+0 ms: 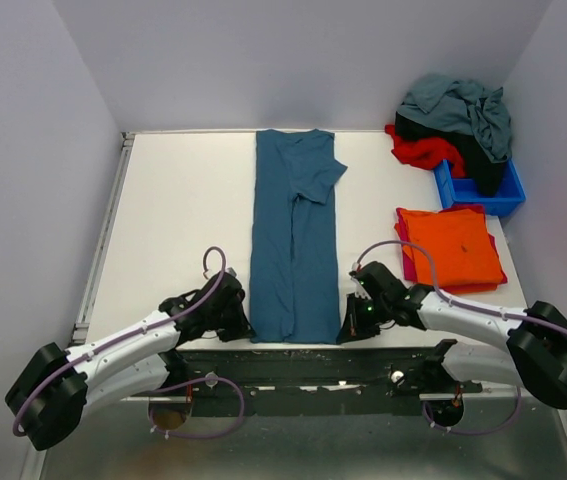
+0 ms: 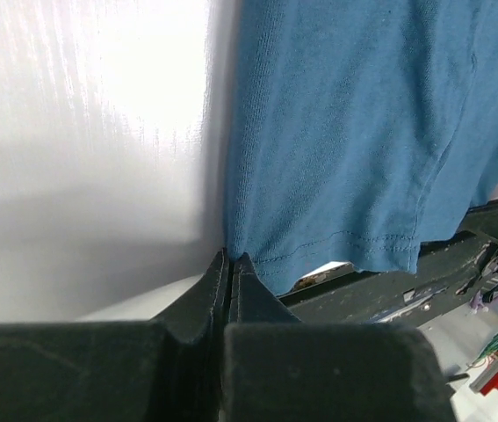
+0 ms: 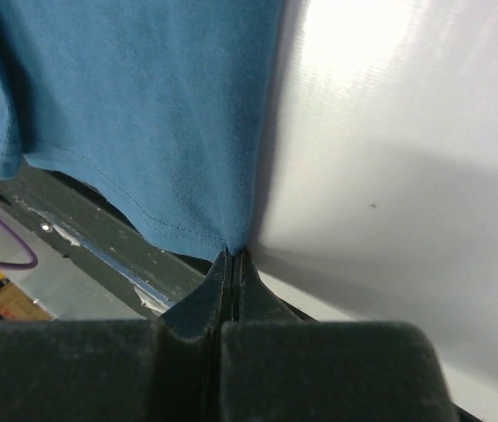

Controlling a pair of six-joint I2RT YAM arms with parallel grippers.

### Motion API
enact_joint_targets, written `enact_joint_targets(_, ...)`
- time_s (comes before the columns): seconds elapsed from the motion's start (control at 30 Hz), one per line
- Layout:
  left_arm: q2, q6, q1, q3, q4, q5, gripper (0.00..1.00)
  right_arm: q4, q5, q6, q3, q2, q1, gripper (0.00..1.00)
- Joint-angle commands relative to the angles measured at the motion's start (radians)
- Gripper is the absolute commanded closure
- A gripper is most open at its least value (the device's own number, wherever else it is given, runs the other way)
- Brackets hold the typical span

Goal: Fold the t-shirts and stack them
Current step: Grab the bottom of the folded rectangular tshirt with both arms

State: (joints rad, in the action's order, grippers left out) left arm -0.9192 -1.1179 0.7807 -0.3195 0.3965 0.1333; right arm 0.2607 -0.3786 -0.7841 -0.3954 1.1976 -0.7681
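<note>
Roughly midway: one shirt half folded, a heap unfolded

The left end effector (image 1: 243,322) and the right end effector (image 1: 349,328) are both closed, each pinching a near hem corner of the dark teal-blue cloth t-shirt (image 1: 293,250). It lies between them on the white bench (image 1: 183,210) as a narrow strip, not yet folded crosswise. Beyond the right one a folded orange t-shirt (image 1: 450,245) is stacked. Farther away, crumpled grey-blue, black and red shirts (image 1: 458,105) are left to fold.

Bright even overhead light; table (image 2: 82,132) glare in wrist views.

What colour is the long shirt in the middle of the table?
The t-shirt is dark teal-blue, clearest in the top external view.
</note>
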Motion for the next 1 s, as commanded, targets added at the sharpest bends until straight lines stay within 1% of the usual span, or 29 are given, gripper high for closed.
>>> enact_joint_targets(0.0, 0.045, -0.005, 0.009, -0.029, 0.093, 0.011, 1.00, 0.121, 0.064, 0.028, -0.029, -0.058, -0.008, 0.99)
enact_joint_targets(0.03, 0.051, -0.005, 0.009, -0.035, 0.099, 0.012, 1.00, 0.133, 0.067, 0.028, -0.033, -0.076, -0.008, 0.99)
enact_joint_targets(0.1, 0.062, -0.005, 0.009, -0.043, 0.108, 0.017, 0.91, 0.149, 0.066, 0.026, -0.036, -0.104, -0.008, 0.99)
enact_joint_targets(0.17, 0.068, -0.005, 0.011, -0.044, 0.114, 0.025, 0.85, 0.161, 0.066, 0.022, -0.036, -0.118, -0.008, 0.99)
enact_joint_targets(0.2, 0.075, -0.006, 0.012, -0.043, 0.120, 0.022, 0.84, 0.167, 0.069, 0.022, -0.036, -0.122, -0.007, 0.99)
enact_joint_targets(0.27, 0.088, -0.010, 0.011, -0.038, 0.127, 0.015, 0.85, 0.167, 0.067, 0.020, -0.030, -0.128, -0.008, 0.99)
enact_joint_targets(0.4, 0.095, -0.020, 0.012, -0.020, 0.111, 0.020, 0.96, 0.161, 0.069, 0.019, -0.020, -0.130, -0.008, 0.99)
enact_joint_targets(0.47, 0.089, -0.023, 0.012, -0.009, 0.096, 0.031, 0.94, 0.155, 0.063, 0.019, -0.019, -0.127, -0.008, 0.99)
enact_joint_targets(0.5, 0.086, -0.028, 0.015, -0.003, 0.084, 0.034, 0.89, 0.150, 0.063, 0.016, -0.016, -0.124, -0.008, 0.99)
enact_joint_targets(0.57, 0.082, -0.033, 0.020, 0.010, 0.067, 0.040, 0.73, 0.138, 0.057, 0.013, -0.008, -0.121, -0.008, 0.99)
enact_joint_targets(0.6, 0.080, -0.034, 0.022, 0.011, 0.059, 0.043, 0.68, 0.134, 0.053, 0.011, -0.007, -0.118, -0.008, 0.99)
enact_joint_targets(0.63, 0.079, -0.034, 0.023, 0.011, 0.059, 0.043, 0.67, 0.132, 0.052, 0.011, -0.003, -0.115, -0.008, 0.99)
enact_joint_targets(0.77, 0.080, -0.037, 0.028, 0.019, 0.059, 0.042, 0.67, 0.121, 0.049, 0.008, 0.004, -0.109, -0.008, 0.99)
enact_joint_targets(0.87, 0.083, -0.046, 0.031, 0.030, 0.061, 0.051, 0.76, 0.121, 0.049, 0.008, 0.006, -0.104, -0.008, 0.99)
enact_joint_targets(0.97, 0.101, -0.057, 0.038, 0.030, 0.074, 0.048, 0.76, 0.115, 0.049, 0.008, 0.007, -0.102, -0.008, 0.99)
